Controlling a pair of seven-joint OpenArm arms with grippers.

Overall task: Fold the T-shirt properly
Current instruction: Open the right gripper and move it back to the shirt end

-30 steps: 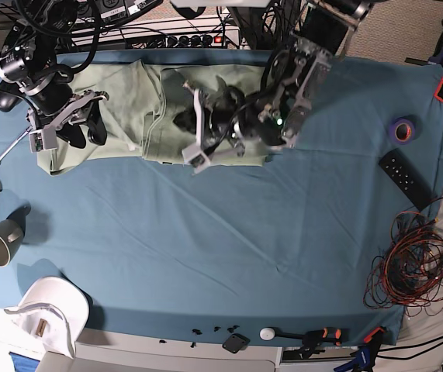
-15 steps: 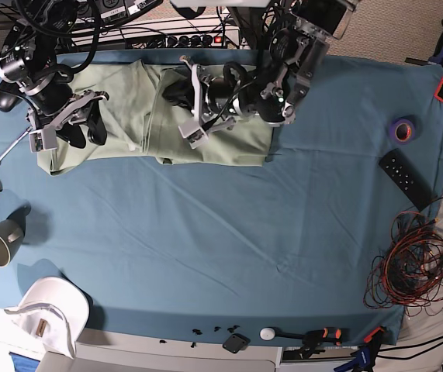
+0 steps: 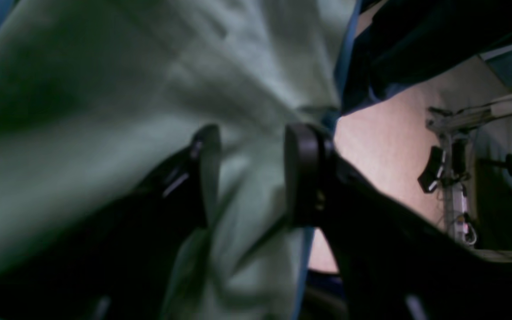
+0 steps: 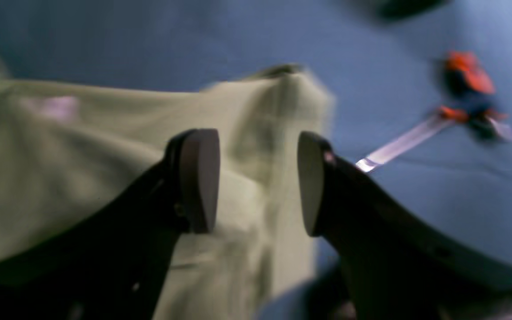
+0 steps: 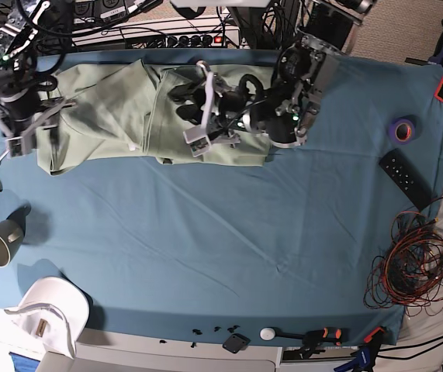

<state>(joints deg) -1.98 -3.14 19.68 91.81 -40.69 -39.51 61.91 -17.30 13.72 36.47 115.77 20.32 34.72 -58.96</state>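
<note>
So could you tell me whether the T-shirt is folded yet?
Partly: the T-shirt lies doubled and rumpled, not neat.

The left pincer (image 5: 192,108) has opened; the right pincer (image 5: 21,128) moved toward the table edge

No text, label, brand, number or sign can be read anywhere in these views.
</note>
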